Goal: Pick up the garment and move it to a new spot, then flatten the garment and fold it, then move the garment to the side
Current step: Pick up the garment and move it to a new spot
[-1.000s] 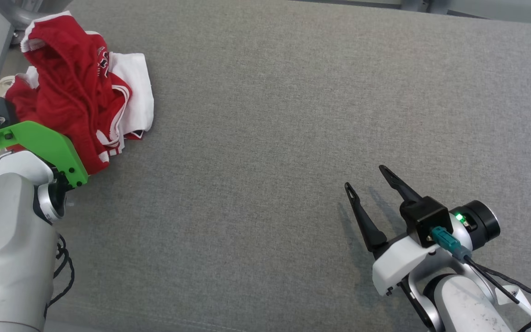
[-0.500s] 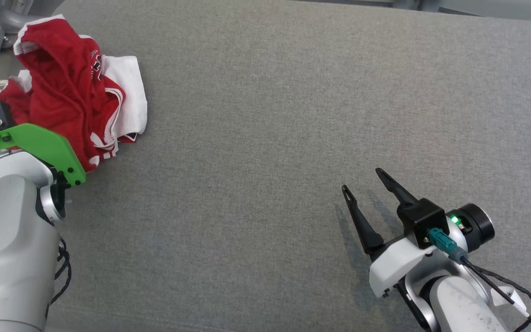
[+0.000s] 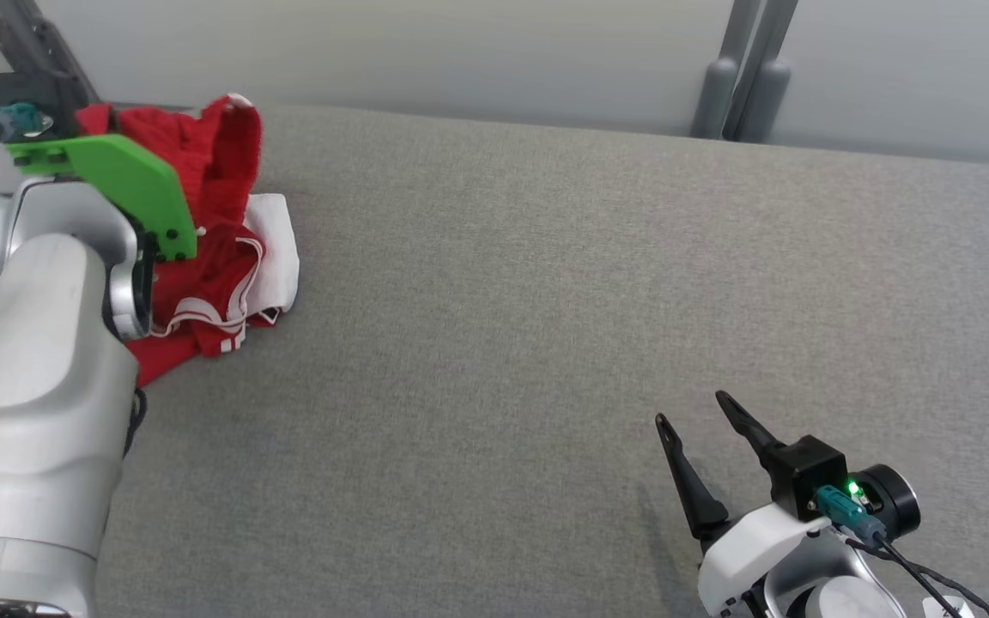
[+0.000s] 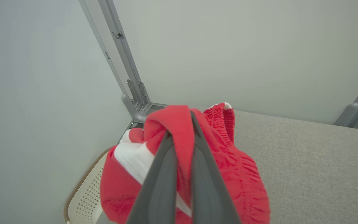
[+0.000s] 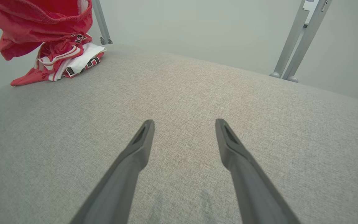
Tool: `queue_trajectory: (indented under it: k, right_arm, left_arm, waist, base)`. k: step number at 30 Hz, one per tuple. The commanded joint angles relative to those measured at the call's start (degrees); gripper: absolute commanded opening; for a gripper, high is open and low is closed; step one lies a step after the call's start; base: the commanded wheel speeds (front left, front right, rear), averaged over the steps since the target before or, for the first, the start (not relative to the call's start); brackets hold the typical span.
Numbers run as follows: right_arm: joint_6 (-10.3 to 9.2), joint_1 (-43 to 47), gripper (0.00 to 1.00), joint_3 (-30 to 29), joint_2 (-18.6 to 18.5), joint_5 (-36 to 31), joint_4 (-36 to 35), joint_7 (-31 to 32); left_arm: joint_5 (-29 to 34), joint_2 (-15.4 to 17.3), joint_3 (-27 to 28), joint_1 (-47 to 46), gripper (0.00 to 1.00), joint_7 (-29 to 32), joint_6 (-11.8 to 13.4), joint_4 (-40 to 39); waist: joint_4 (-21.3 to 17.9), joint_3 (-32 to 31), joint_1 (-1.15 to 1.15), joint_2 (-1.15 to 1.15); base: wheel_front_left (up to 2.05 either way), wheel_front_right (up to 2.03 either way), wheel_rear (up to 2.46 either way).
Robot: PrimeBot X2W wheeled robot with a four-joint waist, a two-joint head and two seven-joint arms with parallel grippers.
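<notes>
Grey fabric surface (image 3: 546, 300), red garment (image 4: 228, 161) inside closed left tool (image 4: 180, 124)

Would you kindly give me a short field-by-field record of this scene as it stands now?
surface: grey fabric
garment: red and white, bunched at far left; raised, other garments lying on surface
left gripper: shut on garment
right gripper: open, empty, above bare surface
background: pale wall, grey posts
</notes>
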Motion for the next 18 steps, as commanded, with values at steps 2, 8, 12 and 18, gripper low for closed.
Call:
queue_trajectory:
  k: [2, 8, 12, 18]
  right_arm:
    - [-0.03, 0.94, 1.0, -0.06, 0.04, 0.59, 0.28, -0.53]
    - [-0.03, 1.23, 1.0, 0.87, 0.05, 2.84, 0.48, -1.15]
    - [-0.03, 0.88, 1.0, 1.01, 0.05, 3.0, 0.68, -1.31]
    - [-0.03, 0.45, 1.0, 1.16, 0.06, 2.78, 0.63, -1.28]
  left_arm:
    - [-0.68, -1.16, -0.39, -0.84, 0.0, 0.32, -0.61, -0.29]
    - [-1.02, -4.91, -2.54, -2.66, 0.0, -0.3, -2.42, -2.84]
    - [-3.4, -8.32, -2.61, -3.22, 0.0, -1.62, -5.03, -5.25]
    - [-7.07, -11.51, -3.19, -4.66, 0.0, -4.55, -8.81, -8.26]
  waist:
    - [-3.24, -4.73, 0.0, 0.0]
    - [-8.88, -6.57, 0.0, 0.0]
    - [-13.06, -6.54, 0.0, 0.0]
    - [-19.3, -5.48, 0.0, 0.0]
  base:
    - [0.0, 0.0, 0.0]
    - [0.0, 0.0, 0.0]
    - [0.0, 0.0, 0.0]
    - [0.0, 0.0, 0.0]
